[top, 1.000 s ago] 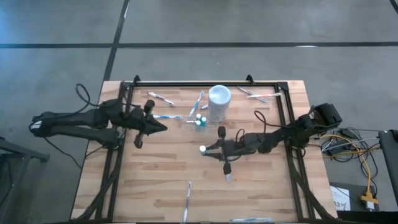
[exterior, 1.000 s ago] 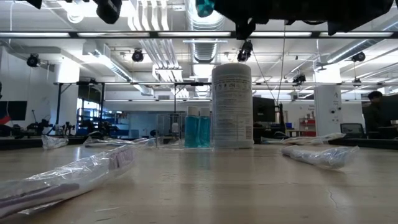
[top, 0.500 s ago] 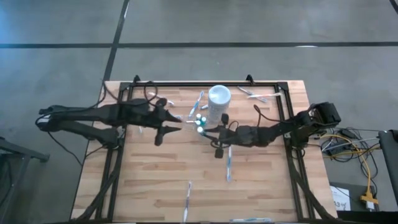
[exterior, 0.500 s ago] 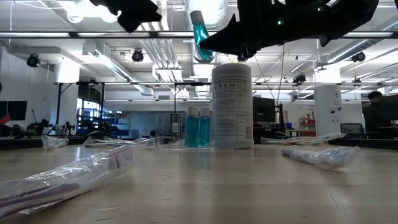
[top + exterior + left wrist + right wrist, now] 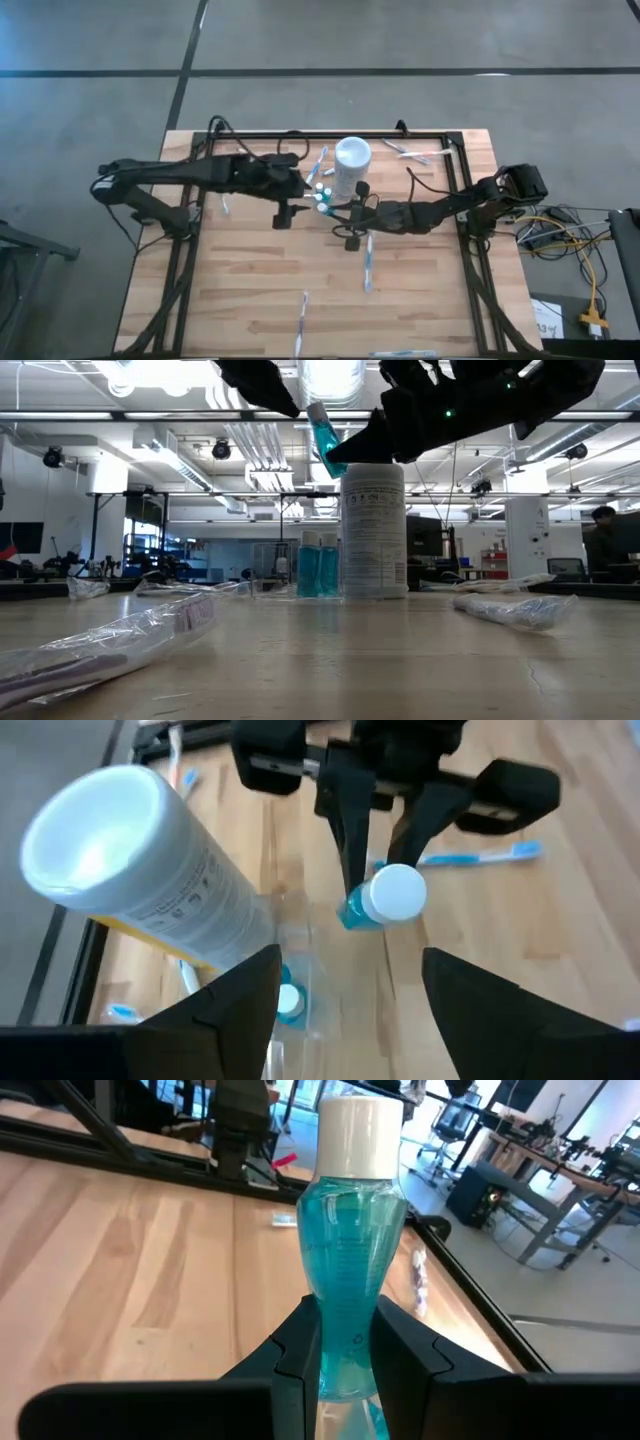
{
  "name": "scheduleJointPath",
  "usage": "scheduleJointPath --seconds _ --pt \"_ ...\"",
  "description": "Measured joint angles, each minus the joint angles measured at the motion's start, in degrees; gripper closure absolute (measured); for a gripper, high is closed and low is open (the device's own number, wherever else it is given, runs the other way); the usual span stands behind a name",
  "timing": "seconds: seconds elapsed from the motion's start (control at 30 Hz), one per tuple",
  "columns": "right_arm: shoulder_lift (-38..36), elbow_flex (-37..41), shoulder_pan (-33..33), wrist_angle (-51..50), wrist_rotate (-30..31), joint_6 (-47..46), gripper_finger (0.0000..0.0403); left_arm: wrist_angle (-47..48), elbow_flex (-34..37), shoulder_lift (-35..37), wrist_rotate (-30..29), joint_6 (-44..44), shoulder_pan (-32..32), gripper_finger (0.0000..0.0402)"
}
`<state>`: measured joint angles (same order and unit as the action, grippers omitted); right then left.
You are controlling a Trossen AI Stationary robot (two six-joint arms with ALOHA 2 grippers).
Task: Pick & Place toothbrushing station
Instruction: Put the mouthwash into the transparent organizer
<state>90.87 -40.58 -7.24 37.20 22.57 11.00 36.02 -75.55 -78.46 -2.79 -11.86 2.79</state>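
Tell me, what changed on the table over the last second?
The right gripper carried its teal tube from mid-table over to the white cup and clear holder. The left gripper swung in beside them and opened. Cup, holder and toothbrushes stayed put.

Both arms reach in from their own sides and meet near the middle of the far half of the worktop.

The left arm stretches from the left edge toward the centre, and its left gripper has the fingers spread wide apart with nothing between them. The right arm lies low and long from the right edge, bent a little at the elbow, and the right gripper points toward the left one, very near it. Its fingers are pressed on the narrow waist of a teal tube, which it holds lifted up, with the white cap away from the wrist.
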Motion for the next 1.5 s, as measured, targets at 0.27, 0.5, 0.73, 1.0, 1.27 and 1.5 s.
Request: scheduleJointPath --seconds 0.27,0.5,0.73,1.0,1.27,1.5 --pt "0.0 0.0 1.7 -0.7 0.2 0.5 0.0339 4.4 -5.4 -4.6 0.5 -1.7 -0.1 0.0154" --pt "0.0 0.0 2.3 -1.1 0.1 0.6 0.0339 4.3 -5.3 -7.0 0.6 -2.3 -0.1 0.0154" --pt "0.0 0.0 2.3 -1.8 0.1 0.2 0.0339 0.6 -5.5 -8.3 0.5 -3.2 -0.1 0.0154" --pt "0.1 0.0 2.3 -2.5 0.1 -0.5 0.0339 -0.5 -5.4 -8.3 0.4 -2.8 0.0 0.0171" --pt "0.1 0.0 2.3 -2.5 0.1 -0.7 0.0339 -1.0 -5.2 -8.3 0.4 -2.7 -0.1 0.0195" --pt "0.1 0.0 2.3 -2.4 0.1 -0.7 0.0339 -1.9 -4.8 -9.7 0.4 -2.7 -0.1 0.0195"
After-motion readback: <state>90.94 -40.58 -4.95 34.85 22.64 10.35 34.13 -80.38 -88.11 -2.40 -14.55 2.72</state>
